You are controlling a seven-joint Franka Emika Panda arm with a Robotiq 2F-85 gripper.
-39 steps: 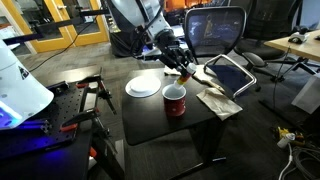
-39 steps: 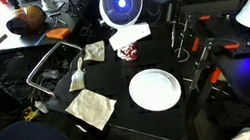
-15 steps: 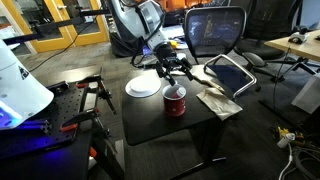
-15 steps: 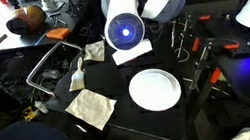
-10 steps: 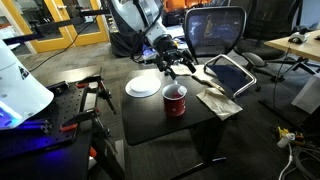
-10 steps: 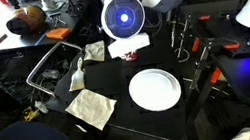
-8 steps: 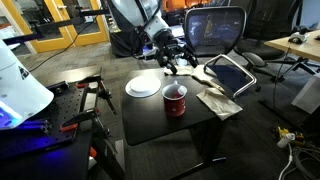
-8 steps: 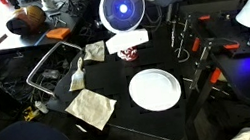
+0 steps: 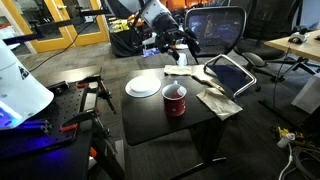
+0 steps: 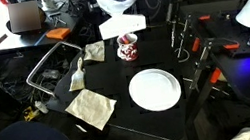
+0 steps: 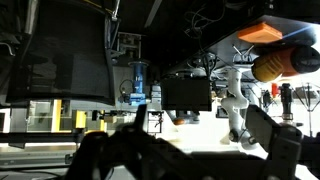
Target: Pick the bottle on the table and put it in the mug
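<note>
The dark red mug [image 9: 174, 101] stands on the black table [image 9: 150, 115] just right of a white plate; it also shows at the table's far edge in an exterior view [image 10: 128, 48]. A whitish shape in the mug's mouth looks like the bottle [image 10: 127, 42], though it is too small to be sure. My gripper [image 9: 180, 47] hangs open and empty, well above and behind the mug. In the wrist view its dark fingers [image 11: 100, 152] frame the bottom edge with nothing between them, and the camera looks out across the room.
A white plate [image 9: 144, 86] [image 10: 154, 89] lies on the table. Crumpled cloths [image 9: 216, 100] [image 10: 91, 108] lie at one edge, with an office chair [image 9: 215, 30] behind. Red-handled clamps [image 9: 95, 92] stand beside the table.
My gripper has risen from just above the mug to well above it and turned slightly. It opened fully; the mug did not move.
</note>
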